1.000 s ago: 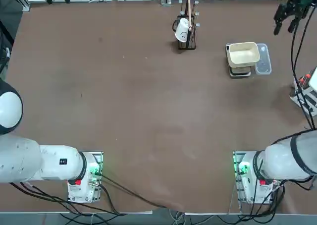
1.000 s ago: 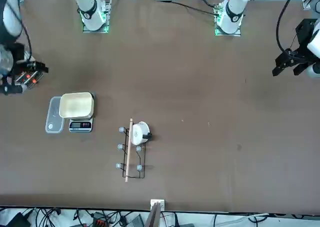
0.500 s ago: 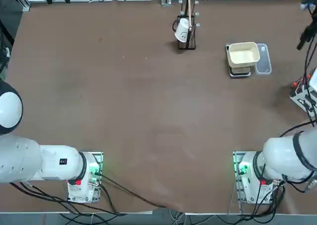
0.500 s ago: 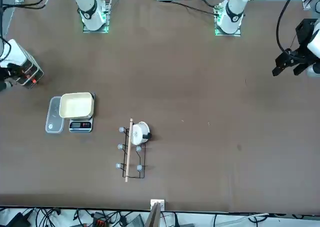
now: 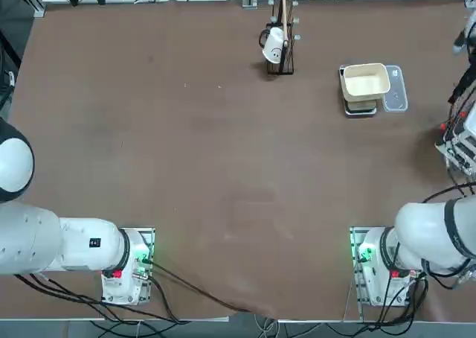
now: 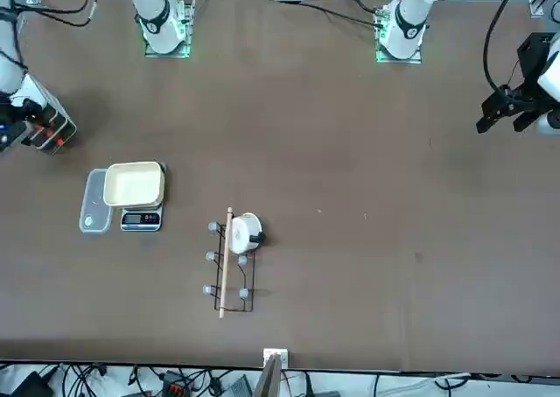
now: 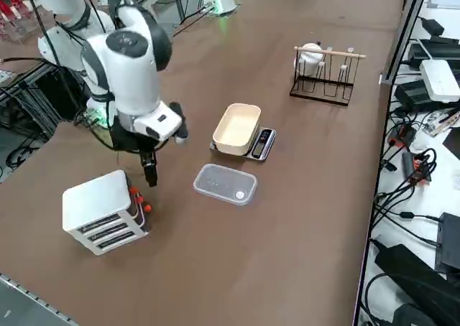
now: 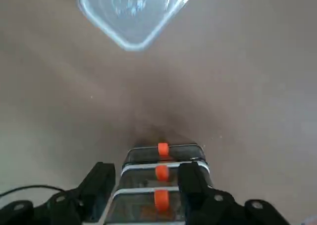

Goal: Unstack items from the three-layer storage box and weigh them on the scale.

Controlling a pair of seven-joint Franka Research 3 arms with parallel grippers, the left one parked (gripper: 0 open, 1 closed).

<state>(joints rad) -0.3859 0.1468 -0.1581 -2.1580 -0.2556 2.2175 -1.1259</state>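
I have the right gripper (image 8: 143,183) hanging fingers spread above the white three-layer plastic storage box (image 7: 100,211) with orange handles, near the table's right edge, holding nothing.

The tool (image 7: 149,174) hangs above the storage box (image 7: 102,210), fingers (image 8: 99,181) parted on either side of its drawer fronts. Beside the box lies a clear lid (image 7: 225,184), with the scale (image 7: 256,143) and its cream tray (image 7: 236,128) just beyond. Farther off stands a black rack (image 7: 323,75). The rest of the tabletop (image 5: 208,167) lies open.
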